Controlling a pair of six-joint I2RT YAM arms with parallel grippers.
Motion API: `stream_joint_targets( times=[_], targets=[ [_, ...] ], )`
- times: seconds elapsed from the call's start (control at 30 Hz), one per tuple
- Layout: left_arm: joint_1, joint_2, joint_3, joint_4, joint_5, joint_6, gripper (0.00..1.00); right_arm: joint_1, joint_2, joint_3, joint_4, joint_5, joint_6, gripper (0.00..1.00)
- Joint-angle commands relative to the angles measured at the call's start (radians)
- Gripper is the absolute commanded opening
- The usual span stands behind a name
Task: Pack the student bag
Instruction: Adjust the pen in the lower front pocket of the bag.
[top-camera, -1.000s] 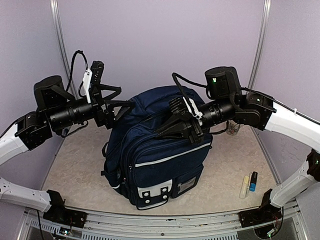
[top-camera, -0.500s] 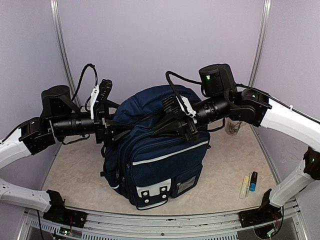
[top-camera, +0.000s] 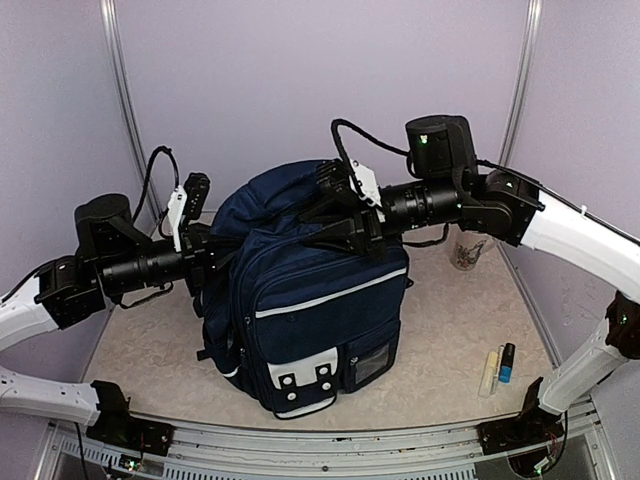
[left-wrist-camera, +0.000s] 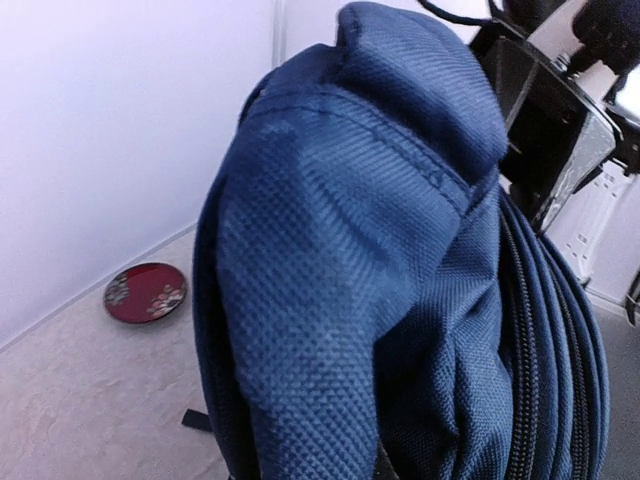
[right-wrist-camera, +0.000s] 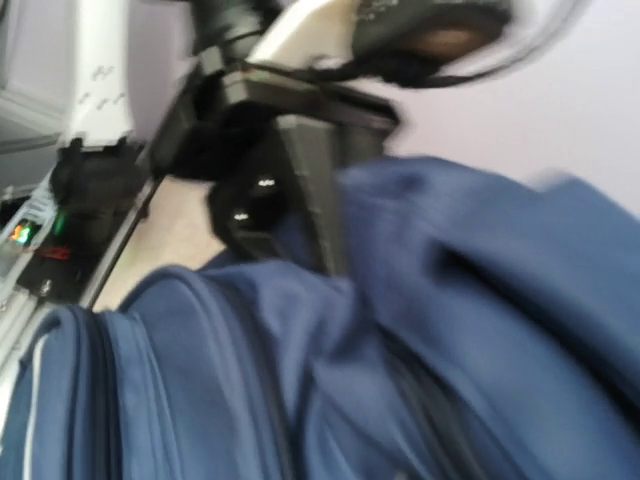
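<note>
The student bag (top-camera: 310, 300), navy blue with white trim and white front patches, stands upright in the middle of the table. My left gripper (top-camera: 228, 256) presses into its upper left side. In the left wrist view a bunched fold of the bag's fabric (left-wrist-camera: 340, 260) fills the frame and hides the fingers, which are shut on it. My right gripper (top-camera: 325, 205) lies across the top of the bag. The right wrist view is blurred and shows blue folds (right-wrist-camera: 450, 330) and the left arm, so the jaws' state does not show.
A patterned cup (top-camera: 467, 252) stands behind the right arm. A pale stick (top-camera: 490, 372) and a blue-capped marker (top-camera: 507, 362) lie at the front right. A small red dish (left-wrist-camera: 146, 292) sits on the table by the back wall, behind the bag.
The left arm dropped lower, went in against the bag's left side and shut on its fabric. The right gripper slid up and left over the bag's top, and the bag shifted left.
</note>
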Motion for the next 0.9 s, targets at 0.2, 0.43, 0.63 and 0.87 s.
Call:
stream_joint_targets(
  times=[0.2, 0.43, 0.63, 0.87],
  targets=[
    [-0.111, -0.237, -0.066, 0.194, -0.468, -0.155, 0.00, 0.117, -0.144, -0.166, 0.341, 0.000, 0.067, 0.42],
    [-0.375, -0.127, -0.005, 0.324, -0.727, -0.095, 0.00, 0.362, -0.092, -0.296, 0.404, 0.490, -0.325, 0.47],
    [-0.550, 0.031, 0.029, 0.466, -0.862, 0.017, 0.00, 0.496, -0.056, -0.425, 0.560, 0.757, -0.612, 0.56],
    [-0.537, 0.042, 0.040, 0.466, -0.861, 0.036, 0.00, 0.472, -0.079, -0.501, 0.561, 0.921, -0.635, 0.59]
  ],
)
